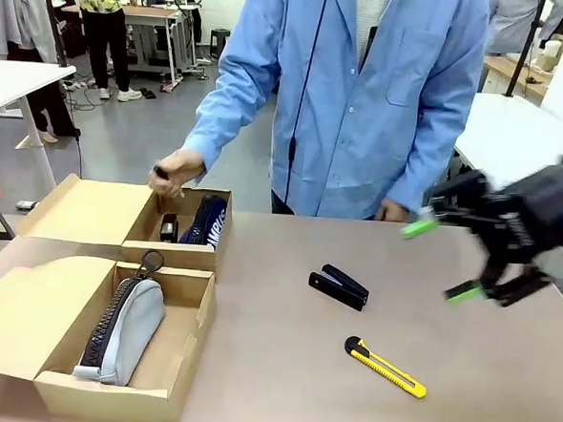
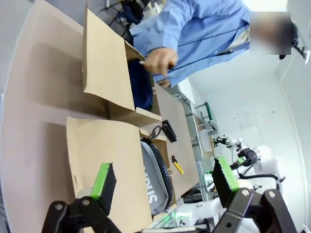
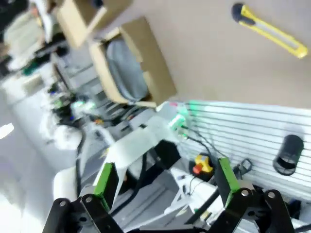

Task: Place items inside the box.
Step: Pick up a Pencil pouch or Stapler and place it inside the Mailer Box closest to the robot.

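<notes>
Nearest, along the surface's (image 1: 280, 383) near left edge, an open box (image 1: 107, 401) holds the grey case (image 1: 126, 328). The case stands on edge with its long axis running near to far and its zip ring at the far end.

The knife (image 1: 385, 367) lies loose on the bare surface, right of the middle. Its long axis is diagonal, with the black tip toward the far left and the yellow tail toward the near right corner. Just beyond it, a stapler (image 1: 339, 285) lies out near the middle on much the same diagonal.

The right fingers (image 1: 417, 226) hang blurred over the right edge, spread wide and empty, above and apart from both loose items. In the left wrist view the left fingers (image 2: 103, 179) are also spread and hold nothing, high over the left side and looking down on the boxes.

Farther off at the left edge, a second box (image 1: 169, 255) holds the blue pouch (image 1: 207, 221), set on edge with its length running near to far. A small black item (image 1: 169, 228) sits beside it. The person's hand (image 1: 177, 171) is above this box with a small dark thing pinched in it, which I cannot name for sure.

I judge the task to be well past halfway. The case, the pouch and one black item are in, one thing is going in by hand, and the knife and stapler are left to do.
</notes>
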`<state>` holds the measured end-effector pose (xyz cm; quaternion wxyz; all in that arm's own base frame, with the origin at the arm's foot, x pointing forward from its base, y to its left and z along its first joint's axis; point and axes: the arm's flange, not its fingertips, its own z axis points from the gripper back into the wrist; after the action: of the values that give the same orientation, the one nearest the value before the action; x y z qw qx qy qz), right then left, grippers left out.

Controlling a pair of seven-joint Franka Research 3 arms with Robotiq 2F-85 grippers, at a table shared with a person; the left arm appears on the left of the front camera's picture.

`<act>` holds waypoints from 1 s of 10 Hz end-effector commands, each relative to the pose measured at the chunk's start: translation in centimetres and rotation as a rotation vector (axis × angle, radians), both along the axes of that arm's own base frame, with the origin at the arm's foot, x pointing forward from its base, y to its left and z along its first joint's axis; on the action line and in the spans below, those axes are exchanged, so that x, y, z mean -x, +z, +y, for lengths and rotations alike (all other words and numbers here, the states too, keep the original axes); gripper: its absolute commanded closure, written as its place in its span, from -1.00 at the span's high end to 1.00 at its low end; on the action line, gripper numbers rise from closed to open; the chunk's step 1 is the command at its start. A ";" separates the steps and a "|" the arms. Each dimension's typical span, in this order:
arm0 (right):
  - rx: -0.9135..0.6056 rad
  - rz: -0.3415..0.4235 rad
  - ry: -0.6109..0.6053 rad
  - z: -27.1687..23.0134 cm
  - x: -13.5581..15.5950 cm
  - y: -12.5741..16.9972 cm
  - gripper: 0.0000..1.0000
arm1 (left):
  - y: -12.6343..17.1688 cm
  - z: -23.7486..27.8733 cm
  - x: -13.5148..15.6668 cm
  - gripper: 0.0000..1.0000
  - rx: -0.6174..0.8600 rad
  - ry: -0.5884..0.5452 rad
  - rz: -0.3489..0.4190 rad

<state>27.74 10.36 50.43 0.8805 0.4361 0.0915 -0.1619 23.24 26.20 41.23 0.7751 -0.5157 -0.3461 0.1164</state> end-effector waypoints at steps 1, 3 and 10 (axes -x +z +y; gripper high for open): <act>-0.140 -0.141 0.083 -7.7 3.0 -6.3 1.00 | 0.1 -0.1 -0.1 1.00 0.002 0.000 -0.026; -0.205 -0.410 0.086 -12.1 6.8 -11.5 1.00 | 0.1 -0.1 -0.1 1.00 0.002 0.000 -0.026; -0.374 -0.624 -0.023 -24.1 0.3 -12.0 1.00 | 0.1 -0.1 -0.1 1.00 0.002 0.000 -0.026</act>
<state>28.00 -14.07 34.01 0.7670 0.6257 -0.1412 -0.0188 23.24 26.20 41.26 0.7753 -0.5153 -0.3463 0.1160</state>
